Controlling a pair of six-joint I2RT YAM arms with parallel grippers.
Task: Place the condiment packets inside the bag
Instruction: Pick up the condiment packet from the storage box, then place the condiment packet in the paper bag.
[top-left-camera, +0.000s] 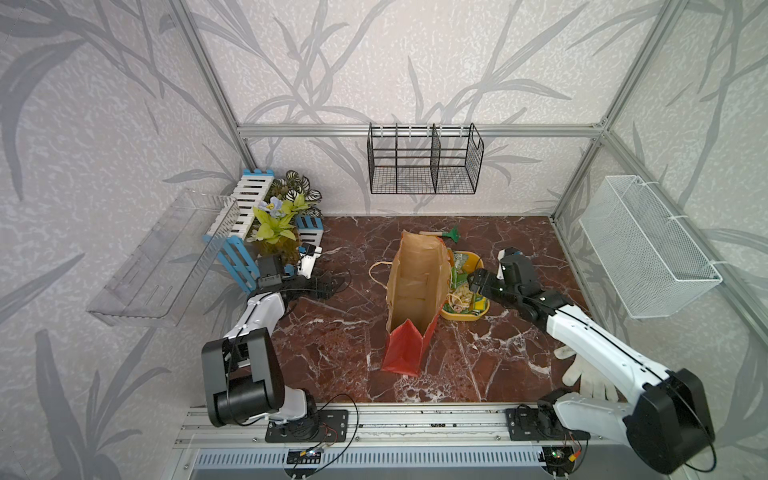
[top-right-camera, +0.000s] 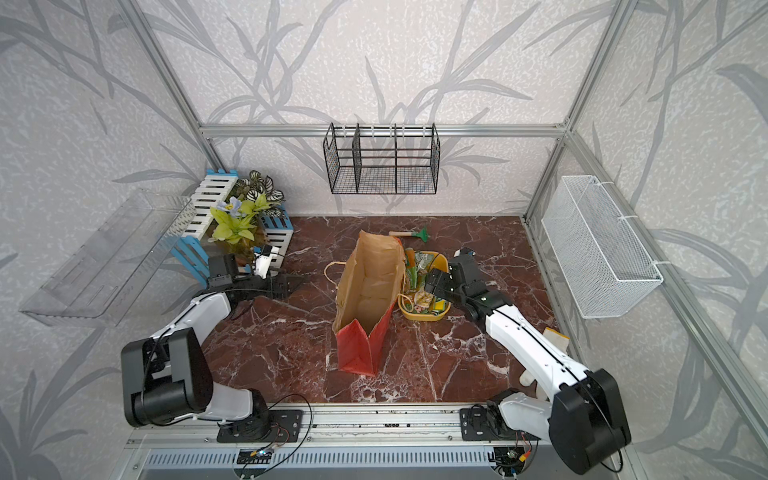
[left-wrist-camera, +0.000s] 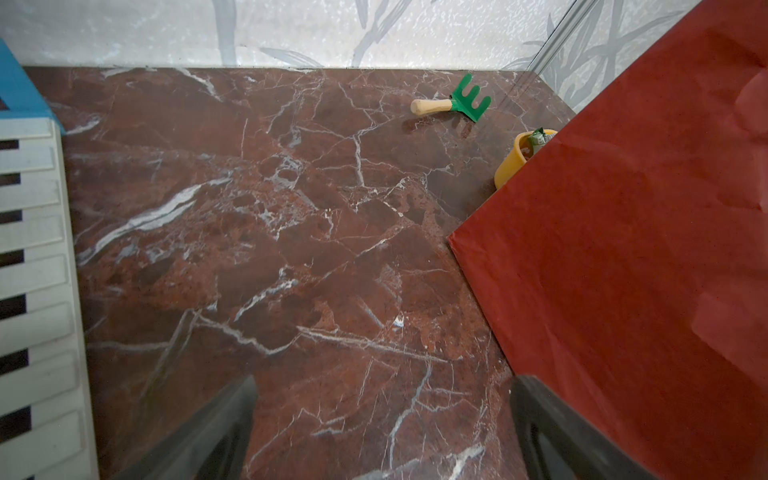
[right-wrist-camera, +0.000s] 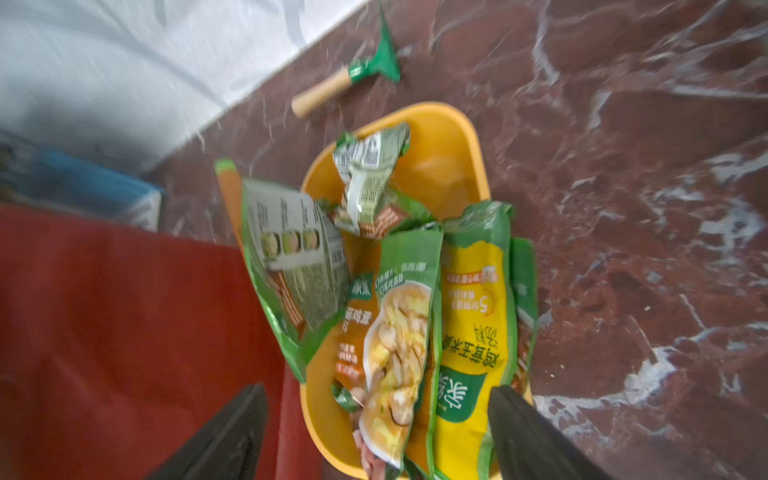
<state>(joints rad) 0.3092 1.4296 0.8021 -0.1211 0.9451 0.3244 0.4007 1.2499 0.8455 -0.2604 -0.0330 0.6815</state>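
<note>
We look down on a red-brown marble tabletop (top-left-camera: 332, 357) veined with white. Near its middle a red paper bag (top-left-camera: 405, 349) stands upright, mouth open, one cord handle trailing onto the stone. A yellow tub (top-left-camera: 459, 316) sits just beside the bag, on the right arm's side. Behind both, near the back wall, lies a small green rake (top-left-camera: 451, 235) with a wooden handle. Blue and white slatted crates (top-left-camera: 232, 257) with leafy plants (top-left-camera: 276, 226) fill the far left corner. A white glove (top-left-camera: 590, 378) lies at the near right edge.
</note>
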